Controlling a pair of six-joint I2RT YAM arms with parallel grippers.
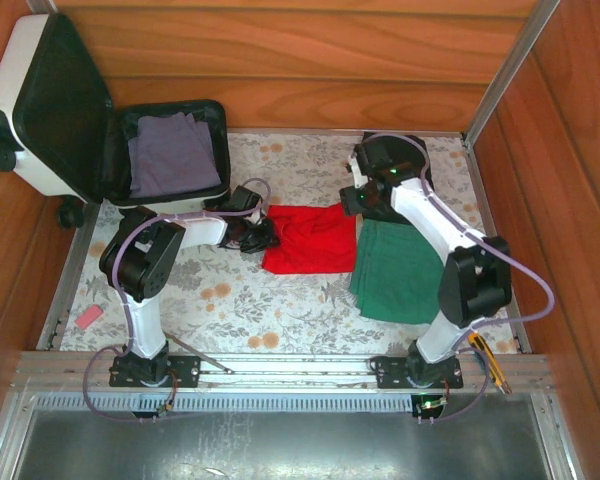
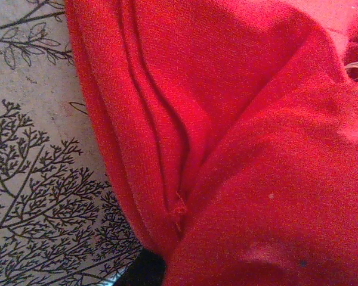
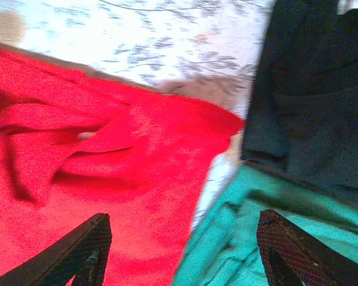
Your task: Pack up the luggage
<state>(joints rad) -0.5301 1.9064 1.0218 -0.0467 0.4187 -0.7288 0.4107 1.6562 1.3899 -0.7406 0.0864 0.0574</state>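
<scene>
The luggage [image 1: 20,140] is set at the table's far left corner. Its lid is propped upright against the wall, so the black-lined lower half is left open for loading. A folded grey-purple garment [image 1: 170,155] is already laid flat in that half. The flower-patterned table cover [image 1: 280,310] is spread under everything else.

A green garment [image 1: 398,270] is left lying on the right side, touching the red garment [image 1: 308,238] beside it, and both are yet to be packed. A darker cloth [image 3: 310,89] is seen beyond the green one in the right wrist view.

The left gripper [image 1: 255,238] is placed at the red garment's left edge, the side nearest the luggage. Its jaws are clenched, and the bunched red folds [image 2: 227,149] pressed close to its camera suggest the cloth is pinched for dragging across.

The right gripper [image 3: 184,220] is held above the seam between red and green, its jaws spread wide with nothing between them.
</scene>
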